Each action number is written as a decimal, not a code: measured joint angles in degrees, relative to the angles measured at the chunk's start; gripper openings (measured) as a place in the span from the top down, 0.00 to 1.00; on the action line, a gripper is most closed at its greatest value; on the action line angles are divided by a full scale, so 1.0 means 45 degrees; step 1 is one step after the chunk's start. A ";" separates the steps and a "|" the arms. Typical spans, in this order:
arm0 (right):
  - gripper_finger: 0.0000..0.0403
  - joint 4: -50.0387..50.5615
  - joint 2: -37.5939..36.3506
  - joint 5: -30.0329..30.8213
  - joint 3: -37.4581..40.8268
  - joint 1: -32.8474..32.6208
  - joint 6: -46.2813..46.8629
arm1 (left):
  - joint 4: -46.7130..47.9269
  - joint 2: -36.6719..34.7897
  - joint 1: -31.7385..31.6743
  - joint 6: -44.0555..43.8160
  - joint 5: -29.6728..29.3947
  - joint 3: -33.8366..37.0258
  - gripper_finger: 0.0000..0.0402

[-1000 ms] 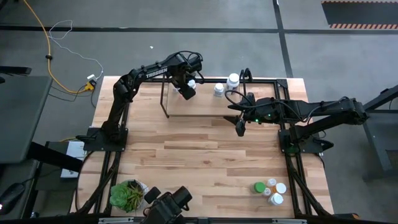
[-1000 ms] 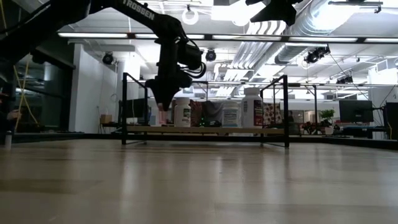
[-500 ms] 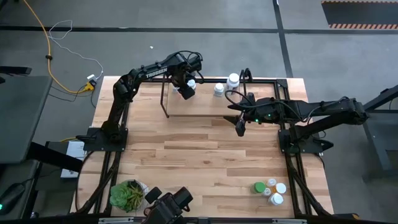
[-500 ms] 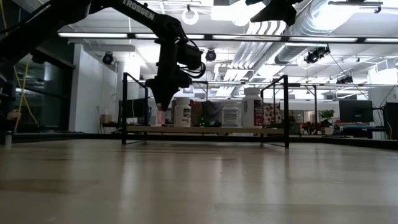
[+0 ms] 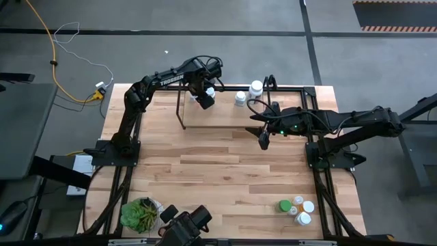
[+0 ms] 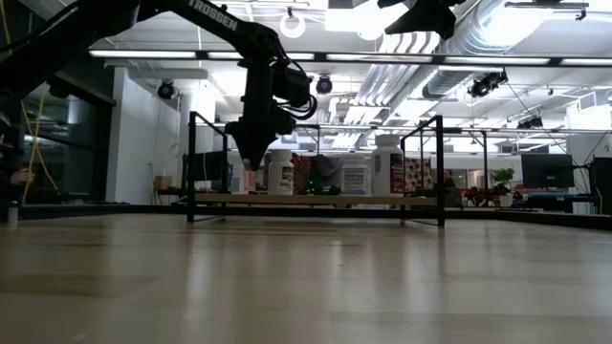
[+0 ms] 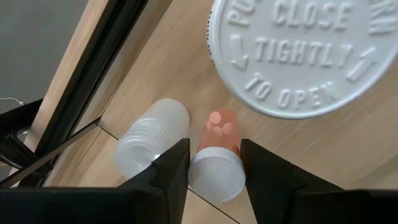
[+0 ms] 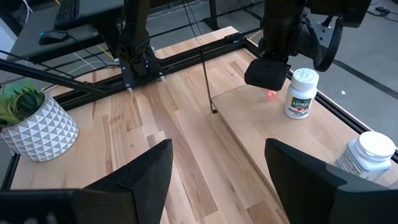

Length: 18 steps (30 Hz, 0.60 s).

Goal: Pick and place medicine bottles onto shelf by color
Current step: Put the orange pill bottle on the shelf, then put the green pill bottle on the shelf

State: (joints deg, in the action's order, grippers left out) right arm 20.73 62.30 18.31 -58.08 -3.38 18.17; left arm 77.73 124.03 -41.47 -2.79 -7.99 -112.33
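The left hand (image 7: 212, 163) hangs over the low light-wood shelf (image 5: 225, 117), fingers bracketing the small orange white-capped pill bottle (image 7: 216, 163) standing there, so it should open fully and lift straight up, while the right hand (image 5: 263, 141) waits spread, empty.

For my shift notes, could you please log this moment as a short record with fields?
left gripper: over the shelf, fingers around a small orange bottle
right gripper: open, empty, off the shelf's front right corner
on shelf: three white bottles, a small translucent one and the small orange one
waiting bottles: table's front right
potted plant: front left
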 joint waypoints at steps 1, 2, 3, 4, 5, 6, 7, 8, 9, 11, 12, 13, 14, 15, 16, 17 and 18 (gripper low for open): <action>0.39 0.0000 0.0000 0.0000 0.0000 -0.0001 0.0000 | -0.0043 0.0000 0.0000 -0.0001 0.0000 0.0000 0.66; 0.39 0.0000 0.0000 0.0000 0.0000 0.0000 0.0000 | -0.0107 0.0000 0.0000 0.0000 0.0000 0.0000 0.65; 0.39 0.0000 0.0000 0.0000 0.0000 -0.0001 0.0010 | -0.0166 0.0000 0.0000 0.0000 0.0000 0.0000 0.64; 0.39 0.0000 0.0000 0.0000 0.0000 -0.0001 0.0084 | -0.0215 0.0000 0.0000 0.0000 0.0000 0.0000 0.63; 0.39 0.0000 0.0000 0.0000 0.0000 0.0000 0.0230 | -0.0256 0.0000 0.0000 0.0000 0.0000 0.0001 0.62; 0.39 0.0000 0.0000 0.0005 0.0000 0.0000 0.0294 | -0.0270 0.0000 0.0000 0.0000 0.0000 0.0000 0.61; 0.39 0.0000 0.0000 0.0004 0.0000 0.0000 0.0291 | -0.0270 0.0000 0.0000 0.0000 0.0000 0.0005 0.60; 0.39 0.0000 0.0000 0.0000 0.0000 0.0000 0.0291 | -0.0275 0.0000 0.0000 0.0005 0.0000 0.0000 0.59; 0.39 0.0000 0.0000 0.0001 0.0000 -0.0004 0.0291 | -0.0279 0.0000 0.0000 0.0001 -0.0005 0.0000 0.58; 0.39 0.0000 0.0000 0.0001 0.0000 0.0000 0.0291 | -0.0316 0.0000 0.0000 0.0005 -0.0005 0.0003 0.57; 0.39 0.0000 0.0000 0.0003 0.0000 0.0000 0.0291 | -0.0329 0.0000 0.0000 0.0040 -0.0005 0.0000 0.56; 0.39 0.0000 0.0000 0.0005 0.0000 0.0000 0.0287 | -0.0336 0.0000 0.0000 0.0151 -0.0006 0.0000 0.56; 0.39 0.0000 0.0000 0.0000 0.0000 0.0000 0.0291 | -0.0349 0.0000 0.0000 0.0254 -0.0010 0.0000 0.55; 0.39 0.0000 0.0000 0.0000 0.0000 0.0000 0.0291 | -0.0343 0.0000 0.0000 0.0325 -0.0010 -0.0010 0.55; 0.39 0.0000 0.0000 0.0005 0.0000 0.0000 0.0290 | -0.0319 0.0000 0.0000 0.0325 -0.0010 -0.0052 0.55; 0.39 0.0000 0.0000 0.0004 0.0000 -0.0001 0.0291 | -0.0326 0.0000 0.0000 0.0322 -0.0010 -0.0117 0.54; 0.39 0.0000 0.0000 0.0003 0.0000 -0.0001 0.0289 | -0.0325 -0.0003 0.0000 0.0321 -0.0010 -0.0186 0.54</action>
State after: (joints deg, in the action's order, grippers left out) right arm 20.73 62.30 18.32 -58.08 -3.38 19.48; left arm 76.26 124.01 -41.47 -1.34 -8.03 -113.17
